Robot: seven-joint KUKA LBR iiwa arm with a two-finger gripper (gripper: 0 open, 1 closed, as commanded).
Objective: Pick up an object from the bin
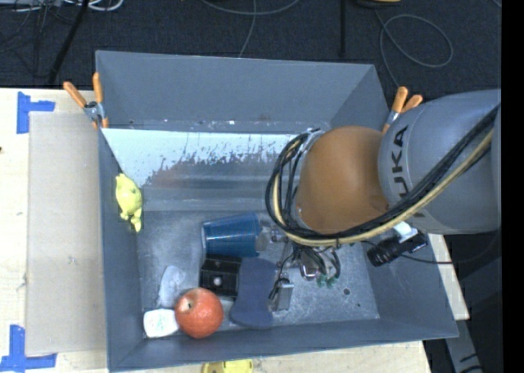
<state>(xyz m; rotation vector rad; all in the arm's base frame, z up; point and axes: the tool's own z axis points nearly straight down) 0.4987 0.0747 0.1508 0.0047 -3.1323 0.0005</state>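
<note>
The arm (442, 159) reached in from the right, its orange-brown wrist cover (340, 179) and a loop of black cables (282, 191) hanging over the middle of the grey metal bin (237, 93). Below the cover the gripper (286, 285) sat low over the bin floor, right of centre and towards the near wall. Its working end was tangled in shadow and wiring, so I could not tell whether it was parted or closed, nor whether it had anything in it.

The thing nearest to it was a flat slate-blue pad (252, 294), soft-looking and roughly rectangular, lying on the floor near the near wall; the gripper stood just beside its right edge, perhaps touching it. On the pad's left lay a small black box (219, 275), touching it or nearly so. Just beyond the box, a blue cup (232, 235) lay on its side. A red apple (199, 312) rested in the near left corner, with a white lump (160, 323) against its left side and a pale crumpled piece (172, 281) just beyond that. A yellow toy (128, 199) sat apart, up on the left wall.
</note>
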